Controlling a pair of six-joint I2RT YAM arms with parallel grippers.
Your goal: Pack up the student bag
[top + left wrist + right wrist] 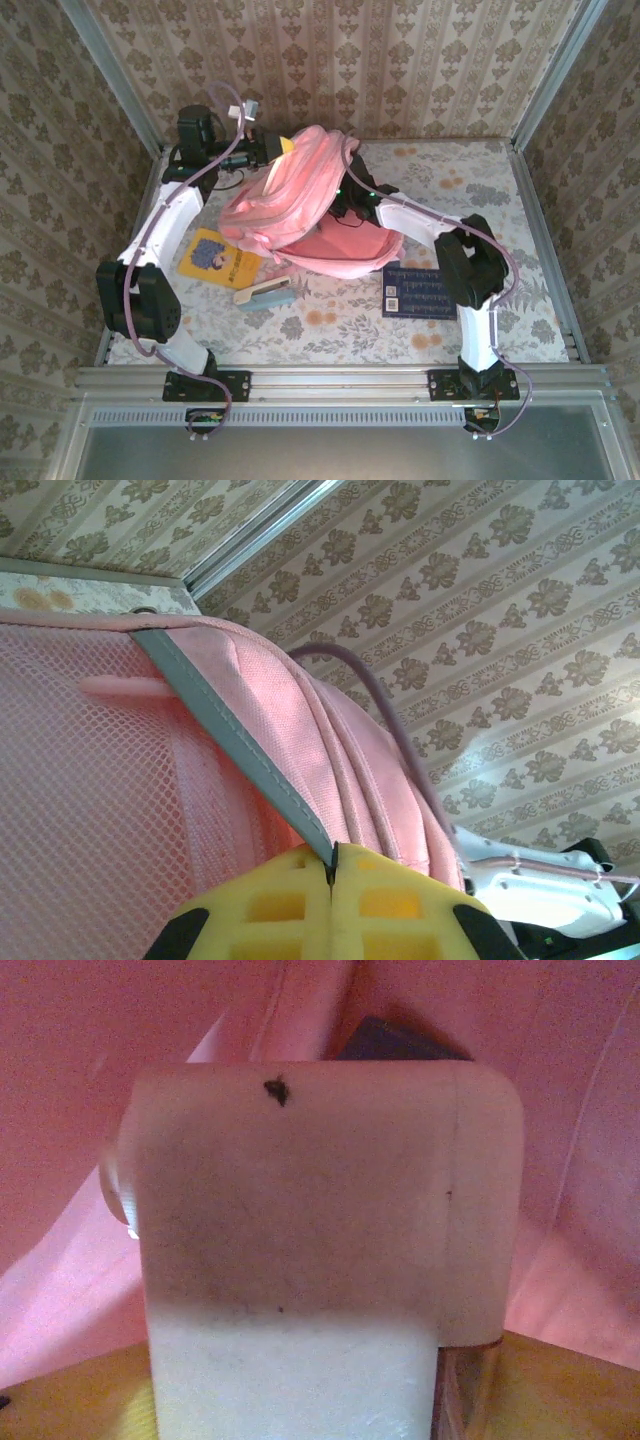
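My left gripper (332,880) is pinched fully closed on the grey trim (230,740) of the student bag (290,195), which sits mid-table (500,200) with its top edge held up. My right gripper (300,1390) is inside the pink lining, with a pale block (320,1190) between its yellow fingers (60,1405), which are opening. A yellow book (215,255) and a dark blue book (420,292) lie beside the bag.

Blurred pale block (320,1220) inside student bag (70,1070)

Beige damask wallpaper walls (400,60), floral tabletop (540,300), aluminium corner rails (112,70)
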